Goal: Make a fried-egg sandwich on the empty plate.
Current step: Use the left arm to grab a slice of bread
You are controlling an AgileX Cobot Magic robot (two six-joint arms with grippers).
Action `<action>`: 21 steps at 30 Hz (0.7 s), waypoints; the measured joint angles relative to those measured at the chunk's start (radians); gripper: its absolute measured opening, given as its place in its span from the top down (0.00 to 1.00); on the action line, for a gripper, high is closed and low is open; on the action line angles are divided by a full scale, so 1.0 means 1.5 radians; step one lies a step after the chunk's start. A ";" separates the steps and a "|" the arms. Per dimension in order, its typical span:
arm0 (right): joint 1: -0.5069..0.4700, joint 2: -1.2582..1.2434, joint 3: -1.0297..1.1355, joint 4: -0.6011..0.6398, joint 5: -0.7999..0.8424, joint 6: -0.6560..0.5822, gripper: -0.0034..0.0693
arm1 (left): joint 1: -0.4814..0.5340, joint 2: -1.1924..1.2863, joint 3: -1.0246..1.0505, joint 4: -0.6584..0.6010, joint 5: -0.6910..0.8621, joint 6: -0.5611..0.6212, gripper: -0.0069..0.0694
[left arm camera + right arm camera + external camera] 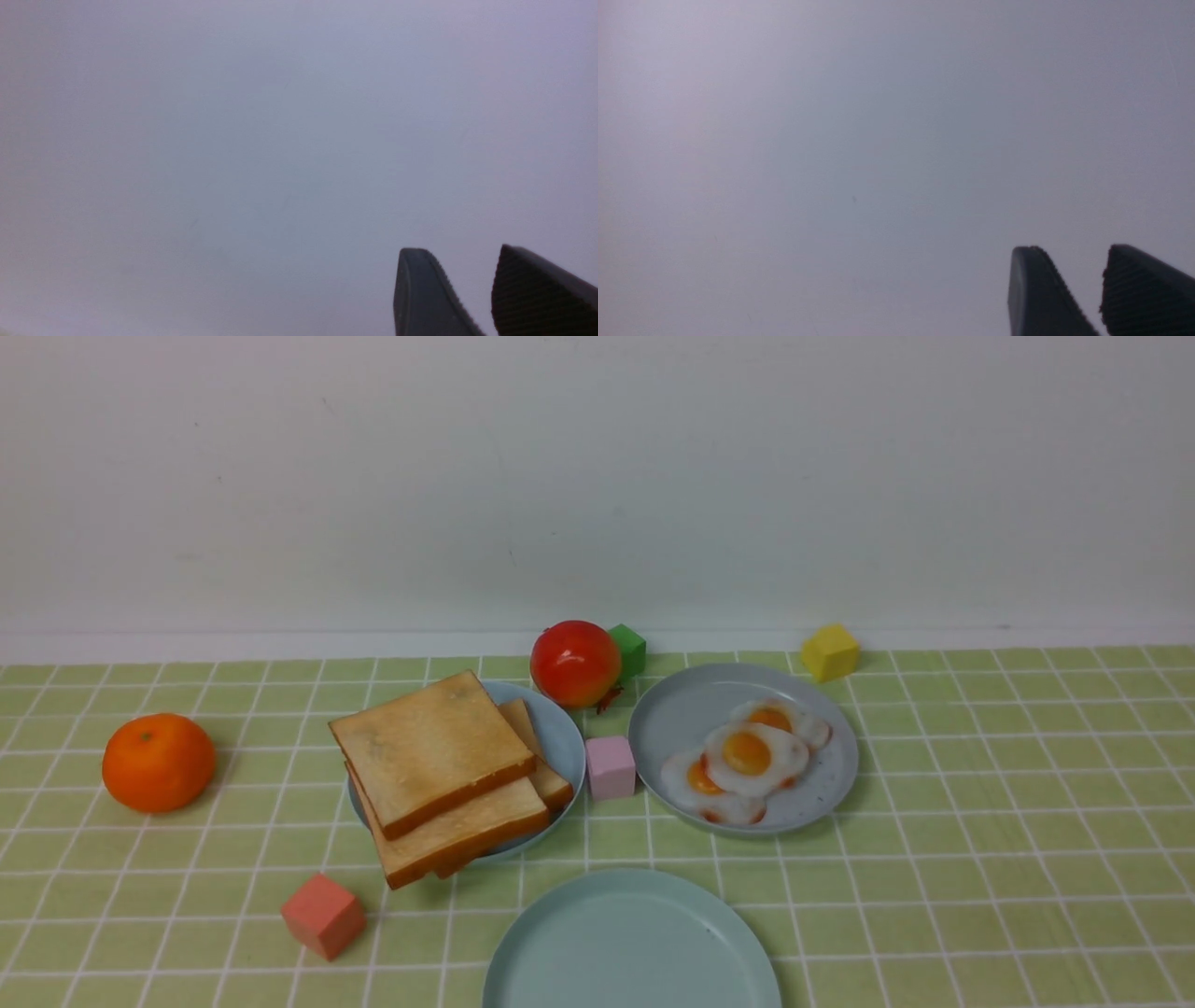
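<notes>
- Fried-egg sandwich: by our reading it has not been begun, and no part of it is in either grip.
- Left jaws, seen in the left wrist view, stand a little apart. Plain pale background shows between the two dark ribbed tips, and they pinch nothing.
- Right jaws look the same in the right wrist view: slightly spread, bare, and facing a blank pale surface with none of the desk's things in sight.
- Neither arm shows in the front view, so we judge both to be well apart from the food.
- Nearest us on the desk [1027, 896], the empty plate [635, 943] lies bare at the middle front, cut off by the picture's lower edge.
- Beyond it to the left, the toast slices [429, 747] lie in an untidy stack on a light blue plate [563, 733], with the lower ones jutting over its near rim.
- Beyond it to the right, the top fried egg [754, 754] overlaps two more eggs on a greyer blue plate [681, 709].
- A pink cube [610, 767] sits between those two plates. The orange [157, 761], the red fruit [574, 663] and the other cubes play no part, as we see it.
- Everything is left to do: one slice onto the empty plate, an egg on it, then a second slice on top.
</notes>
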 joint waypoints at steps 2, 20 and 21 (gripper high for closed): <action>0.000 0.000 -0.043 0.004 0.011 0.042 0.62 | 0.000 0.000 -0.020 -0.012 -0.046 -0.032 0.60; 0.000 0.407 -0.630 -0.069 0.670 0.222 0.62 | 0.000 0.393 -0.618 0.027 0.637 -0.131 0.60; 0.000 0.426 -0.626 -0.086 0.701 0.222 0.62 | 0.000 0.427 -0.618 0.031 0.687 -0.131 0.60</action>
